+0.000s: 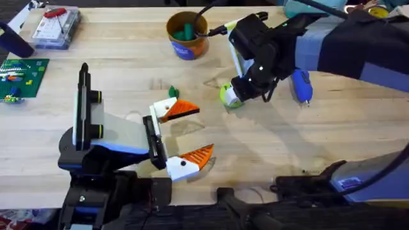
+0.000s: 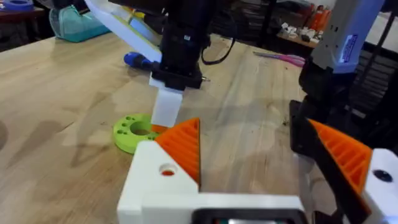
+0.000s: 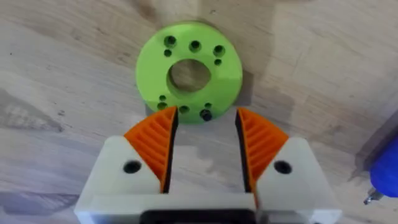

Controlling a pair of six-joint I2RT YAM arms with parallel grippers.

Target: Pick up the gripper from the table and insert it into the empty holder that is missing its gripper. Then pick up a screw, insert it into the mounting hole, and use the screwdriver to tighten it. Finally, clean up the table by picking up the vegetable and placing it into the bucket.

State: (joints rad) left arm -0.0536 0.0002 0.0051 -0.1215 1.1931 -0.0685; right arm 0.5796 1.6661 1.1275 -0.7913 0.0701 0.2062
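Right gripper over green ring, nothing held.
Green flanged ring (image 3: 189, 73) flat on table (image 1: 128, 70), right gripper (image 3: 205, 144) just above, jaws apart, empty. Blue screwdriver (image 1: 301, 86) lies beside it; bucket (image 1: 187, 36) sits farther back. Left gripper (image 1: 184, 135) spread wide, empty, nearer the bases.
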